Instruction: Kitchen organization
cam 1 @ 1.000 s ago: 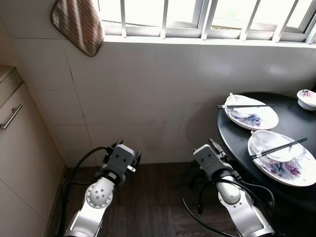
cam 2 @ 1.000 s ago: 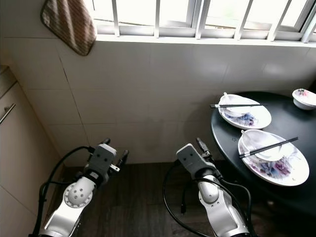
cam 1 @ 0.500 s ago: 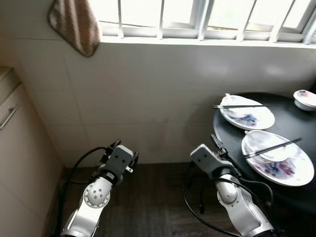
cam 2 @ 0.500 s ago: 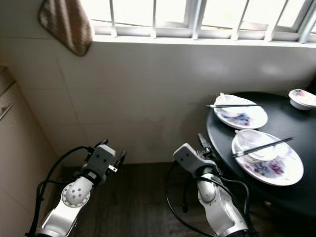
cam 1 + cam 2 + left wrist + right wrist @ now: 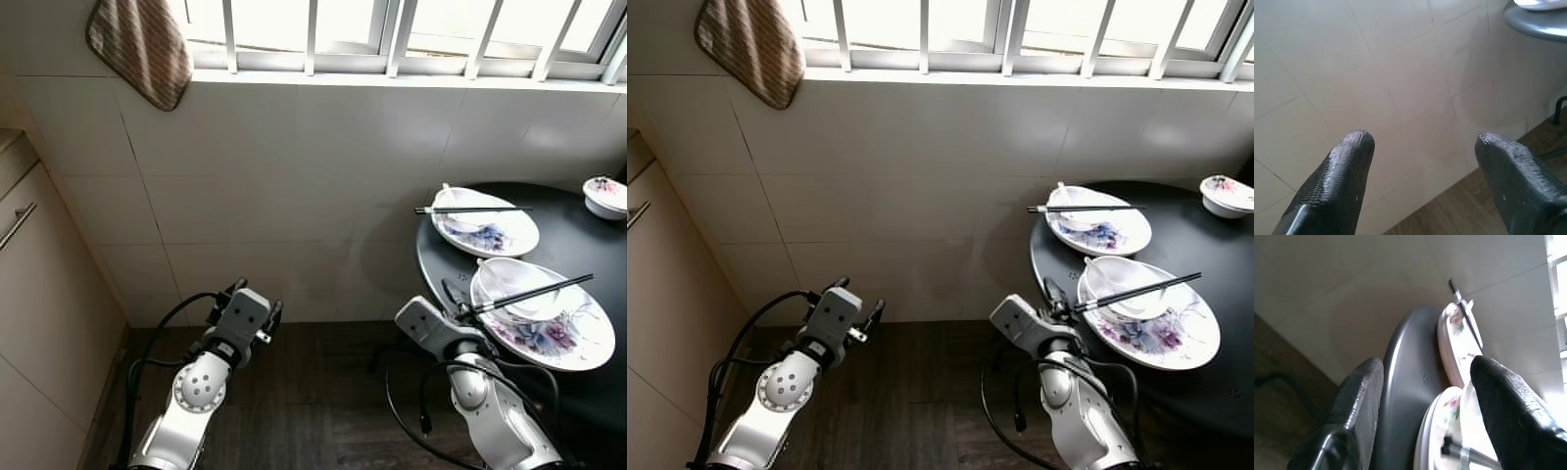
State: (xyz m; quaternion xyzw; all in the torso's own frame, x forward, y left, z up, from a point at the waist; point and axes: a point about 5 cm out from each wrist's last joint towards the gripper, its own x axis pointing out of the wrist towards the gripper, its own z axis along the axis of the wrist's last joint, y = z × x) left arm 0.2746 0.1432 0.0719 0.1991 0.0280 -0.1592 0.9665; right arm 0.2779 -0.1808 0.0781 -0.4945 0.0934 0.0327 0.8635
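While I am standing before the round black table (image 5: 588, 382), I am bringing my right gripper (image 5: 1425, 396), fingers wide and holding nothing, to its left edge, beside the near plate (image 5: 568, 338) carrying a bowl (image 5: 519, 284) and chopsticks (image 5: 529, 293). Next I am judging a careful reach. My left gripper (image 5: 1422, 161) is hanging wide.

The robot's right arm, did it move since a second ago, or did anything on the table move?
The right gripper has moved right to the black table's edge, its open jaws now at the near plate. It holds nothing. The left gripper hangs low by the tiled wall, open as before. Both plates, their chopsticks and the small bowl lie as they did; the camera merely shifted.
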